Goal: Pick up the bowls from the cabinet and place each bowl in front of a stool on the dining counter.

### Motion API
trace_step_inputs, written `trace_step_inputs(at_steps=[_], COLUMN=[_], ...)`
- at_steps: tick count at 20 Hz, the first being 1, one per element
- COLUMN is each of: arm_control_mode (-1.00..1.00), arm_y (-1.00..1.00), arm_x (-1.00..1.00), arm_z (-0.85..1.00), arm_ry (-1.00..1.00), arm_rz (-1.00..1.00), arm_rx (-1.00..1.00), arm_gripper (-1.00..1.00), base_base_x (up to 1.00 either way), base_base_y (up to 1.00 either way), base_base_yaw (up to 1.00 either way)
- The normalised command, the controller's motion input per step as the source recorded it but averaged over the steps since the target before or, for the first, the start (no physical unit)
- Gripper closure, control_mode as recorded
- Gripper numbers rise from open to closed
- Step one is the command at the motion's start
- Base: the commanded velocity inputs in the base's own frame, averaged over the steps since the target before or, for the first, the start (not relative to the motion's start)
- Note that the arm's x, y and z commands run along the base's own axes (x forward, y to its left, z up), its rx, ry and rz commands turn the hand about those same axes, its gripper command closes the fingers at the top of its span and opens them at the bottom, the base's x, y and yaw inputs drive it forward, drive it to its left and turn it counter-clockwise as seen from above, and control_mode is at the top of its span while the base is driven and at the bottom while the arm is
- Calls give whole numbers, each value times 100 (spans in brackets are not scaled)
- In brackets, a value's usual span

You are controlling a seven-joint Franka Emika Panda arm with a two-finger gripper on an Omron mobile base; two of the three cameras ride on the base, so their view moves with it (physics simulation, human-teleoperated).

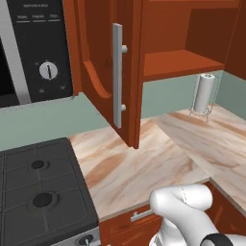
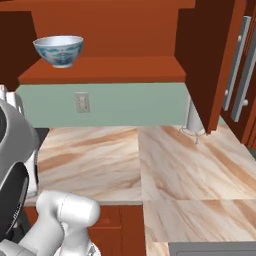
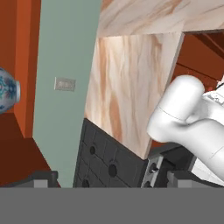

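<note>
The cabinet (image 1: 178,62) hangs open, its carved door (image 1: 98,72) with the long silver handle (image 1: 117,74) swung out. On its shelf (image 2: 105,70) stands one of the bowls (image 2: 59,50), white inside with a blue pattern outside, at the shelf's left end. The rolled hand view catches that bowl (image 3: 6,89) at its left edge. My gripper (image 3: 113,178) is open and empty, its dark fingertips (image 3: 41,178) set wide apart, well away from the bowl. The stool and the dining counter are out of view.
A marble worktop (image 1: 139,168) runs below the cabinet and turns a corner to the right. A black stove (image 1: 43,192) sits at its left under a microwave (image 1: 33,48). A paper towel roll (image 1: 205,93) stands against the green wall near an outlet (image 2: 81,102).
</note>
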Motion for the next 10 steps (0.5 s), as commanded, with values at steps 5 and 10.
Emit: trace_step_inputs(at_steps=[5,10], arm_control_mode=[-100,-100], arm_y=[1,16], arm_x=[12,82], arm_z=[0,-6], arm_ry=[0,0], arm_rz=[3,23], arm_rx=[0,1], arm_gripper=[-100,-100], base_base_x=[58,0], base_base_y=[12,0], base_base_yaw=[12,0])
